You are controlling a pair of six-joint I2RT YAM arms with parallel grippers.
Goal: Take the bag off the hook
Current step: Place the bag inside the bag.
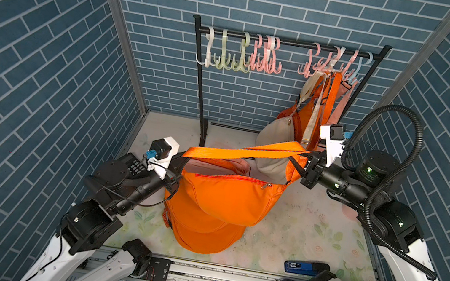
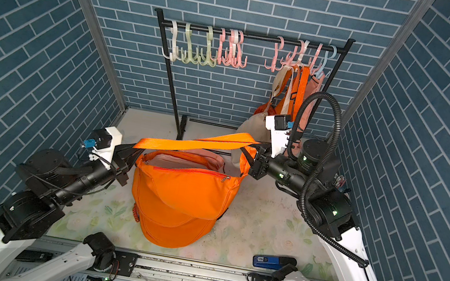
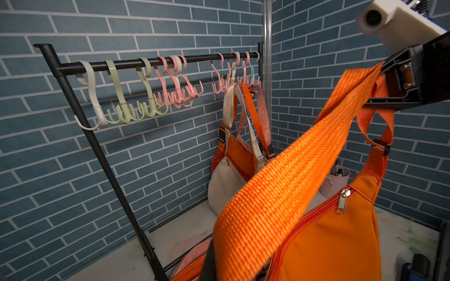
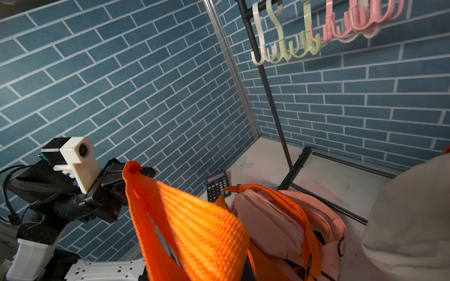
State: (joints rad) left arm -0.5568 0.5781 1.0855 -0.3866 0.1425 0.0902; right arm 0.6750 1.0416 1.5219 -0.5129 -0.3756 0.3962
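Both top views are bright and evenly lit, shadows soft, straight lines bowing at the edges. Wrist views are dimmer; the near orange strap (image 4: 194,231) blurs.

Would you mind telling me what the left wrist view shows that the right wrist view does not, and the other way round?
Only the left wrist view shows the right gripper clamped on the orange strap, the bag's zipper pull and a pink cup holding pens. Only the right wrist view shows the left gripper pinching the same strap, and a calculator on the table. Both share the orange strap, the black rack and its green hooks.
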